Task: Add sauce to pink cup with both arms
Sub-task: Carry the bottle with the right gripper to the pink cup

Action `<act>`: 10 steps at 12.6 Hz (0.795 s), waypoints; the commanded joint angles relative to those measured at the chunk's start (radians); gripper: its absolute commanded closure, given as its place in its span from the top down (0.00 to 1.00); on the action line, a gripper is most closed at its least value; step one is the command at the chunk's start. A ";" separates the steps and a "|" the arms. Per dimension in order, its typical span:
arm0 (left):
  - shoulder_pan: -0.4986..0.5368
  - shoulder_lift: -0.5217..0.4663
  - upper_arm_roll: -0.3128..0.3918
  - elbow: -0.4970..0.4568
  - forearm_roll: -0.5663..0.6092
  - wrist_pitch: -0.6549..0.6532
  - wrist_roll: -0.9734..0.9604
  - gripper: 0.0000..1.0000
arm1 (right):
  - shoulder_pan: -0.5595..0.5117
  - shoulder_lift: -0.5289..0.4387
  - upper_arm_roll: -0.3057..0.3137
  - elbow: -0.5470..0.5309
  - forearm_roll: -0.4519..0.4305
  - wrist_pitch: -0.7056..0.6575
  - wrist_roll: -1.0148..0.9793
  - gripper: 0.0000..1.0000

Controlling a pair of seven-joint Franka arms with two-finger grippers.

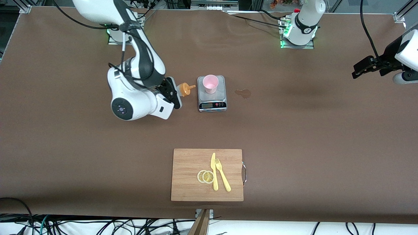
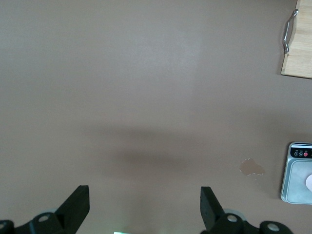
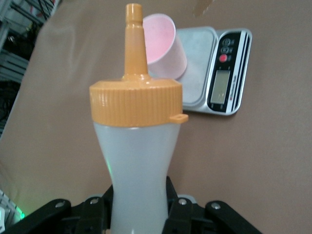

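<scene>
My right gripper [image 1: 172, 94] is shut on the sauce bottle [image 1: 184, 89], a whitish squeeze bottle with an orange cap. It holds the bottle lying over above the table, nozzle pointing at the pink cup [image 1: 210, 83]. In the right wrist view the fingers [image 3: 176, 204] clamp the bottle's waist [image 3: 136, 156], with the cup [image 3: 165, 46] just past the nozzle tip. The cup stands upright on a small silver scale [image 1: 212, 94]. My left gripper [image 1: 359, 68] waits open and holding nothing, high over the left arm's end of the table; its view shows bare tabletop between the fingers [image 2: 145, 195].
A brownish wet blotch [image 1: 243, 93] marks the table beside the scale, toward the left arm's end. A wooden cutting board [image 1: 192, 163] lies nearer the front camera, carrying a yellow knife [image 1: 214, 171], a fork [image 1: 222, 174] and two lemon slices [image 1: 205, 176].
</scene>
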 commanded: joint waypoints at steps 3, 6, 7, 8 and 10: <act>0.002 -0.044 -0.008 -0.032 0.006 -0.001 0.018 1.00 | 0.047 -0.006 -0.006 -0.007 -0.073 0.022 0.082 0.00; 0.002 -0.044 -0.008 -0.034 0.006 -0.001 0.018 1.00 | 0.094 -0.006 -0.004 -0.002 -0.149 0.034 0.167 0.00; 0.002 -0.044 -0.008 -0.034 0.006 -0.001 0.018 1.00 | 0.120 -0.007 -0.006 -0.001 -0.170 0.034 0.209 0.00; 0.002 -0.044 -0.008 -0.034 0.006 -0.001 0.018 1.00 | 0.145 -0.007 -0.006 -0.001 -0.200 0.034 0.244 0.00; 0.002 -0.044 -0.008 -0.037 0.006 -0.001 0.018 1.00 | 0.195 -0.009 -0.006 -0.001 -0.257 0.037 0.316 0.00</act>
